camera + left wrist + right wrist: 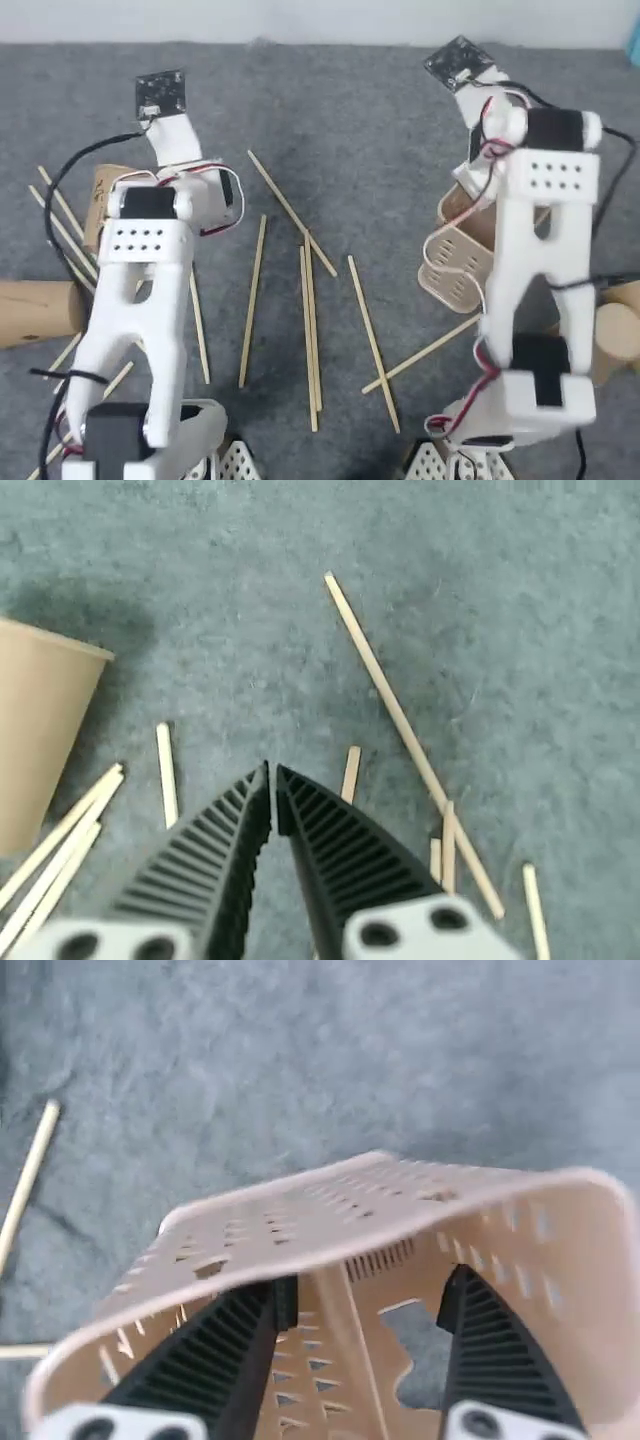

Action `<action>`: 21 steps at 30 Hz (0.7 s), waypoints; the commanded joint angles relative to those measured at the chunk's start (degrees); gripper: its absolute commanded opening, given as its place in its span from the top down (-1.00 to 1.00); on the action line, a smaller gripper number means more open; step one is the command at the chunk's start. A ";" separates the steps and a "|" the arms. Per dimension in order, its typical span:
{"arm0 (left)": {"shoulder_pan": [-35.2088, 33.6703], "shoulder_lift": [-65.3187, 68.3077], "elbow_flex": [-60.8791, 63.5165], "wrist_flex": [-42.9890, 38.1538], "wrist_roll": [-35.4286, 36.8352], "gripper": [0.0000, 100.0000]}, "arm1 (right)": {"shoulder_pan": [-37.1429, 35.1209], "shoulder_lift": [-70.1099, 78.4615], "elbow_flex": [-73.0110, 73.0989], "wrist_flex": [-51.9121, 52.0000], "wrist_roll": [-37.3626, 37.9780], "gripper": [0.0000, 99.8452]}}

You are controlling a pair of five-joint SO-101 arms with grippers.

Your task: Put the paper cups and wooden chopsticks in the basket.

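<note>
The chopsticks [310,320] are light, stiff and thin, lying flat on the table [350,130] between my arms. I judge a pinch at mid-length keeps one from swinging. The paper cup [40,730] near my left arm would crush, so a soft hold at its rim suits it. My left end effector [272,770] hangs above the sticks, fingers together. My right end effector [372,1280] is spread inside the mouth of the basket [330,1210], which the high view partly hides behind my arm. That view gives the whole scatter.

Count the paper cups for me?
3 at least: one paper cup lying at the left edge, one behind the left arm, one at the right edge by the right arm; more may be hidden.
</note>
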 commanded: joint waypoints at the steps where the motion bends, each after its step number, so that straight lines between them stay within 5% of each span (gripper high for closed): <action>1: 0.53 -3.34 0.57 -2.64 0.00 0.98 | 0.40 4.26 -5.89 2.86 2.64 0.49; 4: 0.62 -3.34 0.75 -2.73 0.09 0.98 | 1.89 7.34 -8.97 3.38 2.64 0.54; 8: 0.62 -3.16 0.92 -3.52 0.09 0.98 | 2.33 8.75 -11.25 3.38 2.37 0.96; 10: 0.62 -2.11 2.15 -5.80 0.18 0.98 | 2.33 8.84 -11.34 3.38 1.14 0.95; 21: 0.44 3.60 2.59 -10.02 5.19 0.98 | -0.57 11.47 -16.18 1.19 -27.69 0.99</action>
